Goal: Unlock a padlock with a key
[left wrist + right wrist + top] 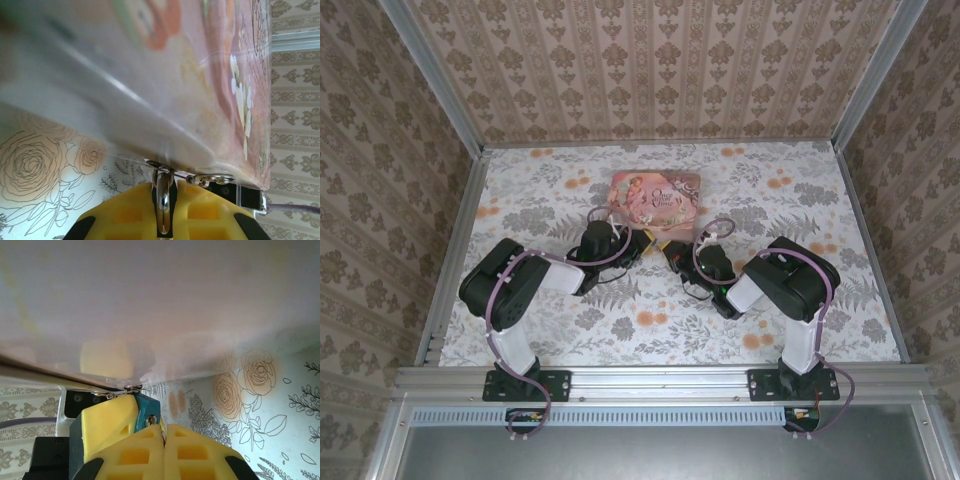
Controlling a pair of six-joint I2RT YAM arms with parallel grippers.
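Observation:
The teal padlock point(148, 408) hangs at the front edge of the pink tin point(655, 198), its keyhole face turned toward my right gripper point(163, 426). That gripper is shut on the key point(162, 436), a thin metal sliver between the yellow pads, with its tip at the keyhole. My left gripper point(163, 186) is shut on the padlock, whose silvery shackle point(163, 200) runs up between its fingers to the tin's latch ring point(160, 166). One left finger point(107, 422) presses the padlock's side. From above, both grippers point(642, 243) point(668, 250) meet just in front of the tin.
The tin point(200, 75) looms close over both wrist cameras point(150, 300). The floral tablecloth point(650, 320) spreads in front of the arms. Patterned walls and metal rails point(450, 270) enclose the table.

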